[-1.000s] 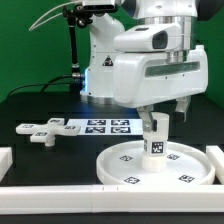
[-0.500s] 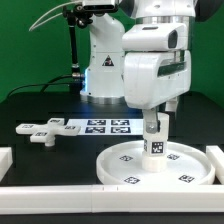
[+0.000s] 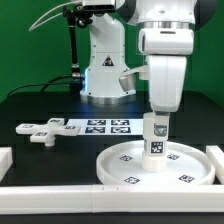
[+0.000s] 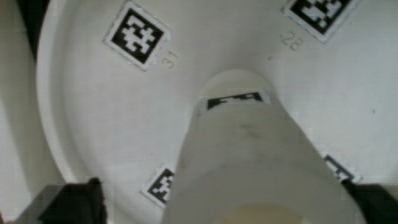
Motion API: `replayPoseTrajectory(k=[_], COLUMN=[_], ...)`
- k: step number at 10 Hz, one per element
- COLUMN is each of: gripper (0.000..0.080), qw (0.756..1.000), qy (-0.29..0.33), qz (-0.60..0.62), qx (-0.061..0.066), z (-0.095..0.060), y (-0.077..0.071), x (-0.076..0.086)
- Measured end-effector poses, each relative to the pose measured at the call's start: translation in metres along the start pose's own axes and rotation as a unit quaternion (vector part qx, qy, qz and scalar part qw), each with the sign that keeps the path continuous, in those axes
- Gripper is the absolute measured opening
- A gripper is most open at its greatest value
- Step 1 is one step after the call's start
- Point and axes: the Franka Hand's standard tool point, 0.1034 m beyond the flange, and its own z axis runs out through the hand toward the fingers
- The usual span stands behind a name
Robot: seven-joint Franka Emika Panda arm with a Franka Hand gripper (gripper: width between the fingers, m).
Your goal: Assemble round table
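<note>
Pincer (image 3: 157, 113) hangs open around the top of the short leg (image 3: 156, 139), which stands upright at the middle of the round disc (image 3: 125, 161) beneath it. To grip well, I judge it should descend centred, straddle the leg evenly, then close without tilting it.

Marker board (image 3: 98, 126) lies flat on my black table (image 3: 30, 105), w/ several b&w tags showing. White rail (image 3: 60, 194) runs along the near edge; short rail pieces at the ext. view's left (image 3: 5, 157) & right (image 3: 217, 152). Green backdrop (image 3: 30, 40) behind.
</note>
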Motion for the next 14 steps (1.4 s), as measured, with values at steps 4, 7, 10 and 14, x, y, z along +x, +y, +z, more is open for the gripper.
replayPoseTrajectory(k=[4, 7, 10, 14], gripper=[0.0649, 0.0536, 0.0407, 0.0407], qw=[0.994, 0.995, 0.995, 1.000], qy=[-0.011, -0.011, -0.012, -0.015], qz=[-0.105, -0.095, -0.095, 0.006], qx=[-0.001, 0.001, 0.002, 0.014], z=[0.0009, 0.0014, 0.0016, 0.0028], y=[-0.0005, -0.0013, -0.0015, -0.0062], x=[-0.0021, -0.0032, -0.0035, -0.0007])
